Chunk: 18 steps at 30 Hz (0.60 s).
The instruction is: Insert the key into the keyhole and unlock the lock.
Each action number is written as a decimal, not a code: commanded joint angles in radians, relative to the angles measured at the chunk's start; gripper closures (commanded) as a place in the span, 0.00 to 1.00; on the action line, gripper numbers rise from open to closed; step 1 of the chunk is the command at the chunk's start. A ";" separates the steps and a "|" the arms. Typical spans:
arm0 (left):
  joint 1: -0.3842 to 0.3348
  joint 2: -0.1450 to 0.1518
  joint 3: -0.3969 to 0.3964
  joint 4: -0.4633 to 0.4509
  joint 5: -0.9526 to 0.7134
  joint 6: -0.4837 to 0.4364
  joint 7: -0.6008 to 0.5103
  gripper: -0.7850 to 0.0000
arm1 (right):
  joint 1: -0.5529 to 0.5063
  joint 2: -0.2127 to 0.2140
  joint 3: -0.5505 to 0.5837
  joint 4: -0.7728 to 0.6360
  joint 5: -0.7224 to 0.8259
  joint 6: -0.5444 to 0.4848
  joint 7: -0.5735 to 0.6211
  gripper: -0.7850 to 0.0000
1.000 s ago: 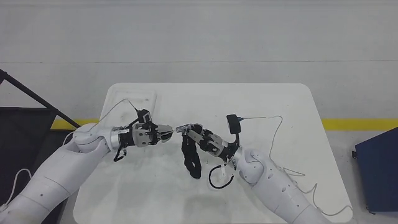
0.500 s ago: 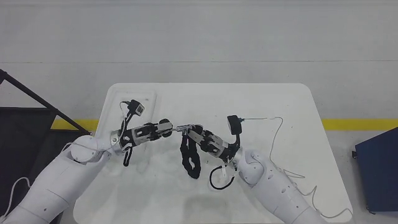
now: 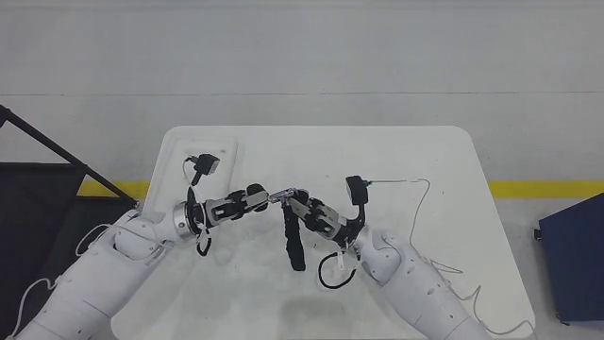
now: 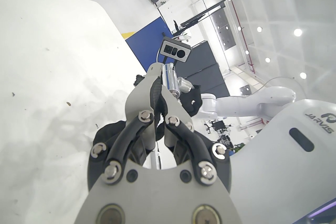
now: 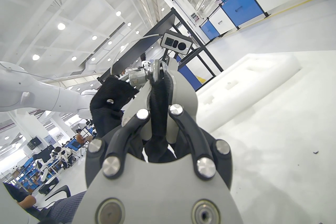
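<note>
Above the table's middle, my two grippers meet tip to tip. My left gripper (image 3: 261,195) (image 4: 157,79) is shut, apparently on the key, which its pads hide. Just past its tips sits the lock's silver cylinder (image 3: 277,193) (image 4: 170,80) (image 5: 136,77). My right gripper (image 3: 292,199) (image 5: 158,72) is shut on the lock's metal end. The lock's black cable (image 3: 293,241) hangs straight down below it. Each wrist view shows the lock's cable, cloth-covered and black, just beside the cylinder.
A white foam tray (image 3: 209,147) (image 5: 252,83) lies at the table's far left corner. The white table (image 3: 425,179) has bare room on its right half. Thin wires trail along my right arm (image 3: 420,189).
My left wrist has rolled while its gripper stayed at the lock, and its forearm has shifted. The hanging black cable went from an open loop to a straight strand. The right gripper has barely moved.
</note>
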 commanded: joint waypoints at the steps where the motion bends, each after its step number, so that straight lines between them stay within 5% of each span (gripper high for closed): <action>1: 0.006 -0.003 -0.007 0.001 0.039 -0.006 0.031 1.00 | -0.003 0.000 0.003 -0.002 0.000 0.000 0.002 1.00; 10: 0.027 -0.015 -0.051 -0.001 0.168 -0.075 0.135 1.00 | -0.008 -0.003 0.010 -0.005 0.005 0.000 0.015 1.00; 11: 0.031 -0.016 -0.055 -0.001 0.180 -0.088 0.150 0.56 | -0.008 -0.004 0.011 -0.005 0.005 0.000 0.016 1.00; 12: 0.031 -0.017 -0.064 0.000 0.202 -0.094 0.166 0.00 | -0.008 -0.004 0.011 -0.005 0.005 0.000 0.016 1.00; 18: 0.041 -0.027 -0.090 0.025 0.267 -0.096 0.236 0.00 | -0.010 -0.007 0.020 -0.003 0.002 0.000 0.018 1.00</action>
